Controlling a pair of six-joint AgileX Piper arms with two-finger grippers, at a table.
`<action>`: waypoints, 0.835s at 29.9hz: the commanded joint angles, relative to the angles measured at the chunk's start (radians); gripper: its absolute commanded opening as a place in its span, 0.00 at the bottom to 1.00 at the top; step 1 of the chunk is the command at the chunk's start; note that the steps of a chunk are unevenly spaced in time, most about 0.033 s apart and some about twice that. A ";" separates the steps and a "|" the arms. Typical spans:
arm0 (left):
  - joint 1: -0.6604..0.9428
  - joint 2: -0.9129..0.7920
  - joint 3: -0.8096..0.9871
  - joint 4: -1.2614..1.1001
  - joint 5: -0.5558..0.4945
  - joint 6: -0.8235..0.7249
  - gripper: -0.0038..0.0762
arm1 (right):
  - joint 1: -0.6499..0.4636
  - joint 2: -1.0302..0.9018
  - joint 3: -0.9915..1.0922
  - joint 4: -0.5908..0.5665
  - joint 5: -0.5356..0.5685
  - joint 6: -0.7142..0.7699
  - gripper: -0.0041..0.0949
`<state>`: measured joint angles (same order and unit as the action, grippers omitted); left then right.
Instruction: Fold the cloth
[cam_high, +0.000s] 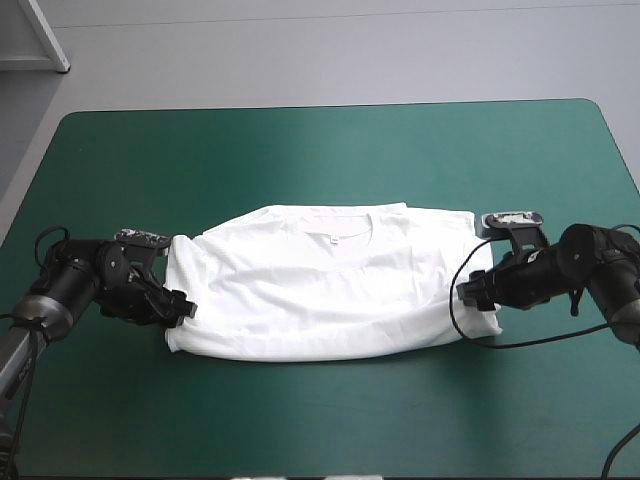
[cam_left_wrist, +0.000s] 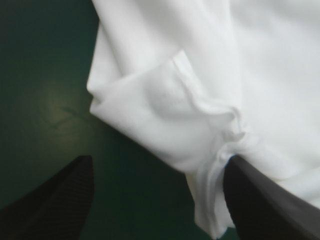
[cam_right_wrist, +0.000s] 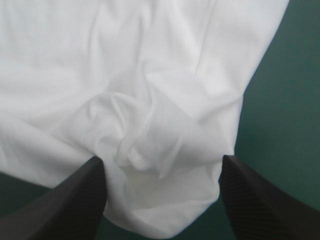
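Observation:
The white T-shirt (cam_high: 325, 285) lies on the teal-green cover (cam_high: 300, 160) at the table's middle, folded once into a wide band with the collar facing up. My left gripper (cam_high: 180, 308) sits low at the shirt's left end, open. In the left wrist view a folded sleeve edge of the T-shirt (cam_left_wrist: 165, 115) lies ahead of the left gripper (cam_left_wrist: 157, 195) and over one finger's side. My right gripper (cam_high: 472, 290) hovers at the shirt's right end, open. A bunched corner of the T-shirt (cam_right_wrist: 145, 145) lies between the spread fingers of the right gripper (cam_right_wrist: 162, 190).
Bare teal-green cover surrounds the shirt on all sides, with wide room toward the far edge (cam_high: 330, 105) and the near side. A white object's corner (cam_high: 40, 40) shows beyond the table's far left.

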<state>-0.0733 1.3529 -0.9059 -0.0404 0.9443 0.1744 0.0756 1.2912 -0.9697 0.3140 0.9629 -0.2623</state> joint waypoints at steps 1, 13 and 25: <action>-0.001 -0.032 -0.112 -0.014 -0.049 -0.031 0.73 | 0.000 -0.026 -0.100 0.022 -0.094 -0.003 0.71; -0.001 -0.032 -0.459 0.010 0.056 -0.036 0.73 | 0.000 -0.026 -0.330 0.016 -0.054 0.031 0.71; 0.055 -0.011 -0.246 0.017 -0.162 -0.130 0.73 | 0.000 -0.043 -0.332 0.020 0.153 0.022 0.71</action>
<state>-0.0560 1.3564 -1.1889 -0.0213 0.8805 0.0855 0.0756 1.2899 -1.2677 0.3162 1.1241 -0.2326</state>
